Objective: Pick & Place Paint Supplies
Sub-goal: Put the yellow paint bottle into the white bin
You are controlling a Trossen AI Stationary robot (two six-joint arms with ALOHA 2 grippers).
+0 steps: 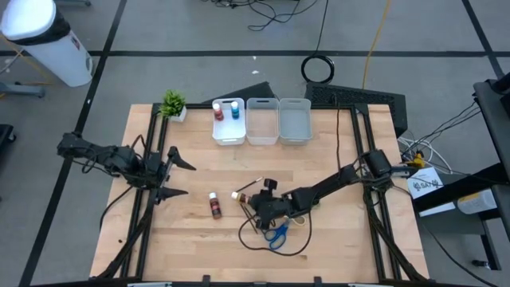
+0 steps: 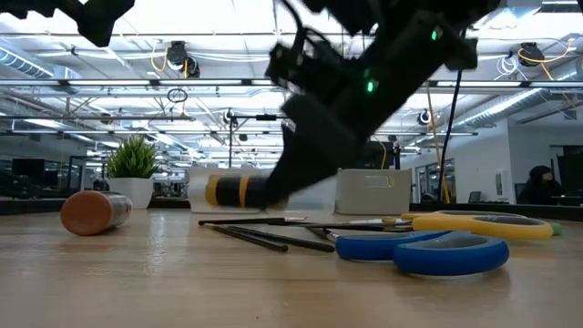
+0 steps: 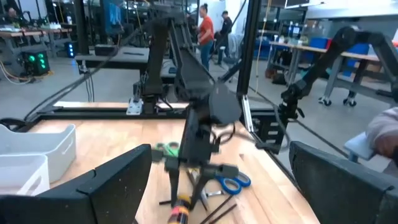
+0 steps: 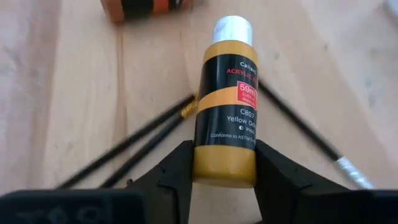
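You have the light wooden table (image 1: 335, 239) with three whitish translucent rectangular bins (image 1: 262, 121) in a row along its far edge; only the left-hand bin has anything in it, a red paint bottle (image 1: 218, 112) and a blue paint bottle (image 1: 236, 111) standing side by side, so I judge you roughly a third done at best; the other two bins look bare from above; the small green potted plant (image 1: 173, 105) stands just beside the left bin and is not yours to move

Your left gripper (image 1: 177, 177) waits near the table's left edge, fingers spread wide apart with nothing between them; your right gripper (image 4: 224, 177) is low over the middle of the table, its two fingers clamped on the base of a yellow-ochre paint bottle with a black label and white cap (image 4: 225, 102), which is held up above the clutter

Left to place, going down in size: the blue-handled scissors (image 1: 276, 234), the yellow-handled scissors (image 2: 483, 223) just behind them in the low view, the brown paint bottle (image 1: 214, 205) lying apart to the left, and the thin dark brushes (image 2: 260, 235) crossing under the right arm

Green handles show only as a blur in the left wrist view; the brush count is hidden by the arm and a loose black cable (image 1: 275, 249) near the scissors
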